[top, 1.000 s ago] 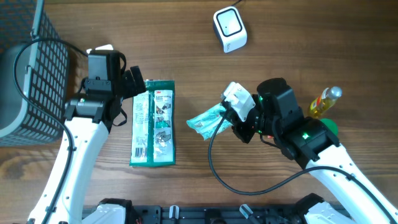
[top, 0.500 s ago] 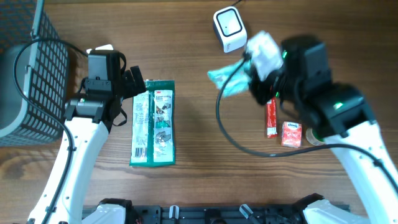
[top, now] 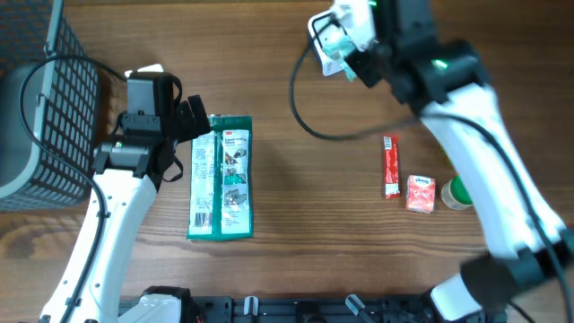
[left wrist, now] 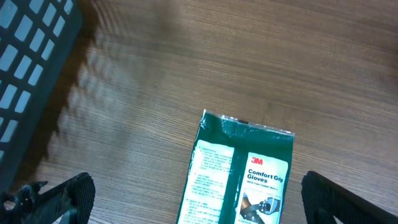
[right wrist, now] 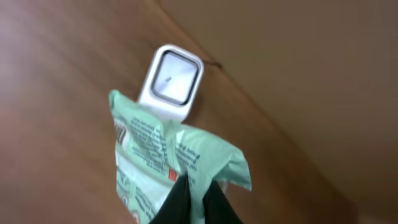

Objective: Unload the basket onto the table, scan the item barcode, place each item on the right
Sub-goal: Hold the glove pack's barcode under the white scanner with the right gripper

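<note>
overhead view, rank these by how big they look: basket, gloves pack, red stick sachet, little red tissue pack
1. mesh basket, though cut off by the frame
2. green gloves pack
3. red stick sachet and red tissue pack: sachet longer, pack wider, too alike to rank

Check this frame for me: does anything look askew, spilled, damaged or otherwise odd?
Nothing serious. The mint packet is crumpled where the right gripper pinches its edge, and in the right wrist view it overlaps one edge of the scanner. The glove pack lies flat, and nothing is spilled.
</note>
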`<action>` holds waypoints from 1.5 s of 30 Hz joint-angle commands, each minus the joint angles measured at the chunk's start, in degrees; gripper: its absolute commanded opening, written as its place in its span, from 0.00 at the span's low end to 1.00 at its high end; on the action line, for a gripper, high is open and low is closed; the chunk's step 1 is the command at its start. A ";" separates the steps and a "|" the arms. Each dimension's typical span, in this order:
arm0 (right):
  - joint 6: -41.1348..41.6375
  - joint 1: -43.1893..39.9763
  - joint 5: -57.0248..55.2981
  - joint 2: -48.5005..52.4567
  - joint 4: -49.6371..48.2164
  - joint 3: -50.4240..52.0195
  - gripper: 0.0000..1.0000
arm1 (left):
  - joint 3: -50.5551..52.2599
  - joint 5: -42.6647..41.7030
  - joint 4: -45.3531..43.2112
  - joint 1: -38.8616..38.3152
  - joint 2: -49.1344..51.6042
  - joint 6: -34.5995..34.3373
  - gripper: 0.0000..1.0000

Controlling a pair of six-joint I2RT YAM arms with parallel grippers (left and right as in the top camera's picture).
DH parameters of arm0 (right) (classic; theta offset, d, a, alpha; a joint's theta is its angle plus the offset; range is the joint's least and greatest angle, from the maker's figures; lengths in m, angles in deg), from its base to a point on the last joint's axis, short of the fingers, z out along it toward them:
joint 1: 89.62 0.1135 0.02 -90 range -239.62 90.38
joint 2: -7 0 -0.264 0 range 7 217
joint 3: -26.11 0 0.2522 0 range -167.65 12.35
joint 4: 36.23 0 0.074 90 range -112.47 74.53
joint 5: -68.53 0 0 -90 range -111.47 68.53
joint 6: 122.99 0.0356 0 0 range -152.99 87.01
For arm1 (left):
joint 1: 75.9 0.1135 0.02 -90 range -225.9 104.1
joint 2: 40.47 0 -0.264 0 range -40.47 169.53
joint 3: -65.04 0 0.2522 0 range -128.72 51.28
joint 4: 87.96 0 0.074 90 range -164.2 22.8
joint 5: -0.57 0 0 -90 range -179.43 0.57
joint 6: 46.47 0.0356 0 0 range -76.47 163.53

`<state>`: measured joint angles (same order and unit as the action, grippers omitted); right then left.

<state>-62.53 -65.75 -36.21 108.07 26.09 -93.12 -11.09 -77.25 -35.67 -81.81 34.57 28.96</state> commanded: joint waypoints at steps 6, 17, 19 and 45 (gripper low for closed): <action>-10.05 -0.87 -14.47 13.94 -23.43 -0.81 0.04 | -0.66 0.31 -0.17 0.24 -0.15 -0.90 1.00; -11.19 -1.03 -25.16 23.82 -38.12 -0.79 0.04 | -0.66 0.31 -0.17 0.24 -0.15 -0.90 1.00; -10.95 -1.03 -24.83 24.63 -37.99 -0.66 0.04 | -0.66 0.31 -0.17 0.24 -0.15 -0.92 1.00; 3.54 0.07 -7.28 26.25 -26.80 -0.15 0.04 | -0.66 0.31 -0.17 0.24 -0.15 -0.90 1.00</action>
<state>-63.62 -66.16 -51.21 133.34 -2.09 -93.14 -11.09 -77.27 -35.67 -81.81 34.57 28.96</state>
